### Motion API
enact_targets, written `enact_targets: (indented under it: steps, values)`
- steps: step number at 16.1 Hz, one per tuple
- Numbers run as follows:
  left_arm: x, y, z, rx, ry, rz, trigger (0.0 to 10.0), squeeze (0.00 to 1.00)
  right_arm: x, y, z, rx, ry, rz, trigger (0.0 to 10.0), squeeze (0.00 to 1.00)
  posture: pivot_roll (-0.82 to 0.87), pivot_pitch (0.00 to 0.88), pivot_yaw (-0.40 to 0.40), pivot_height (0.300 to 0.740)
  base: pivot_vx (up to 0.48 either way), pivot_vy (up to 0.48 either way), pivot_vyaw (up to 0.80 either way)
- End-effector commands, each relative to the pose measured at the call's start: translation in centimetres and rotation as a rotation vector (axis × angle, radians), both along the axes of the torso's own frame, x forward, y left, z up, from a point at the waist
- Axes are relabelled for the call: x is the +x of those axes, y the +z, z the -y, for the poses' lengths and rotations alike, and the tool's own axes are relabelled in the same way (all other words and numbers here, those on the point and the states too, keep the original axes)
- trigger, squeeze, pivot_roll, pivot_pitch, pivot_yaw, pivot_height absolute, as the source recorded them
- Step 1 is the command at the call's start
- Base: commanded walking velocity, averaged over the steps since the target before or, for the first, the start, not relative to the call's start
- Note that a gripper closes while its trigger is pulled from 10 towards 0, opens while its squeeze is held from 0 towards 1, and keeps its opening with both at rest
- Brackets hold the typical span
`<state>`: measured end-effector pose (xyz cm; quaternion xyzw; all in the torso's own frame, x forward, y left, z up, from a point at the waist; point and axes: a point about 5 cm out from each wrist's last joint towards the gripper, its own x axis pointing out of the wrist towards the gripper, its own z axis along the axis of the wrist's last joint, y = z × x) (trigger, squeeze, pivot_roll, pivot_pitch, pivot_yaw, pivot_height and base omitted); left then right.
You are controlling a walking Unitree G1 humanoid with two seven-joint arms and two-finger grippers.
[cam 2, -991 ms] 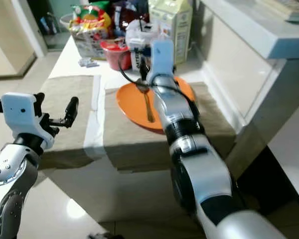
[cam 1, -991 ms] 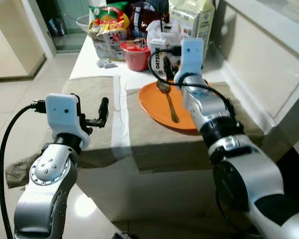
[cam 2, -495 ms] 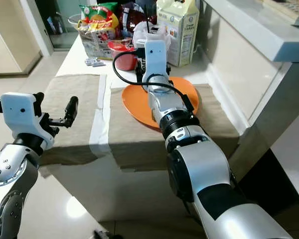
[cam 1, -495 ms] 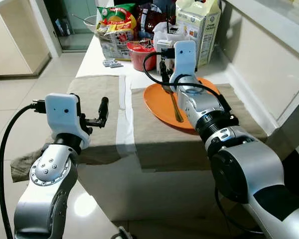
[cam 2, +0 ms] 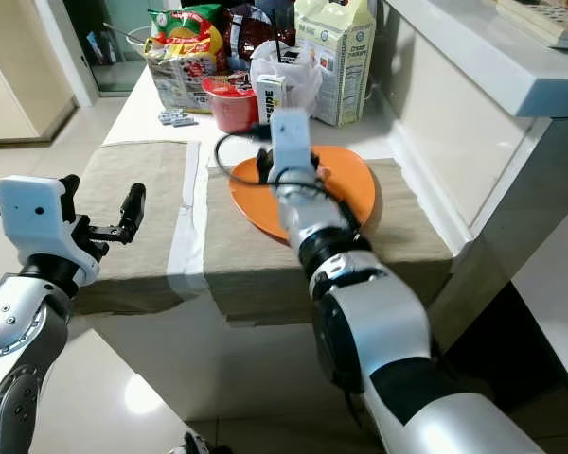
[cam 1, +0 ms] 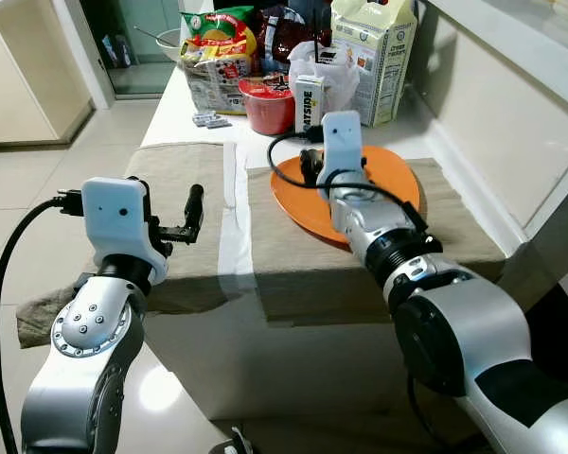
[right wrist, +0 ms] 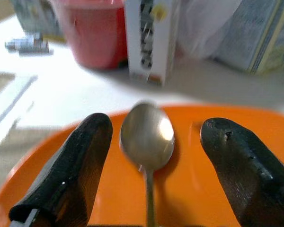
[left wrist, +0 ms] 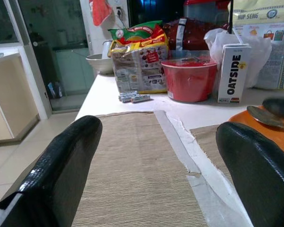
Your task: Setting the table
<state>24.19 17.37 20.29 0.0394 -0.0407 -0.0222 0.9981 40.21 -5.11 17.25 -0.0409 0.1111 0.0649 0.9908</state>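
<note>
An orange plate [cam 1: 383, 184] lies on the right tan placemat [cam 1: 293, 260]. A metal spoon [right wrist: 146, 135] rests on the plate with its bowl toward the far side. My right gripper [right wrist: 156, 125] hovers low over the plate, open, with one black finger [right wrist: 71, 170] on each side of the spoon's bowl. In the eye views my right arm [cam 1: 360, 203] covers most of the spoon. My left gripper [cam 1: 193, 203] is held open above the near edge of the bare left placemat [cam 1: 185, 170], with nothing between its fingers [left wrist: 61, 165].
Behind the plate stand a red bowl [cam 1: 268, 102], an Oatside carton [cam 1: 308, 102], a white plastic bag [cam 1: 339, 68], a cracker pack [cam 1: 374, 52] and a snack bag [cam 1: 218, 57]. A counter wall [cam 1: 511, 123] borders the table's right side. Tiled floor [cam 1: 38, 180] lies to the left.
My right gripper has drawn back toward me and dropped lower over the plate, so its arm now hides the spoon in the eye views. The left arm has not moved.
</note>
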Motion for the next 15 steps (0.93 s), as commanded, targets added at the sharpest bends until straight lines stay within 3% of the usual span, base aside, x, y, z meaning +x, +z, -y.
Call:
enact_targets:
  steps: [1, 6, 15]
  values:
    - [-0.2, 0.2, -0.2, 0.016, 0.013, -0.001, 10.0, 0.00, -0.2, -0.5, -0.2, -0.032, 0.010, -0.025, 10.0, 0.00, 0.04, 0.000, 0.042, 0.740, 0.000, 0.000, 0.00]
    - [-0.2, 0.1, -0.1, 0.016, 0.013, -0.003, 10.0, 0.00, -0.7, -2.3, 0.2, -0.078, 0.009, -0.095, 10.0, 0.00, 0.03, 0.000, 0.041, 0.740, 0.000, 0.000, 0.00]
    - [0.0, 0.4, -0.1, 0.024, 0.012, 0.004, 10.0, 0.00, -0.9, -2.7, 0.3, -0.093, 0.000, -0.112, 10.0, 0.00, 0.02, 0.000, 0.043, 0.740, 0.000, 0.000, 0.00]
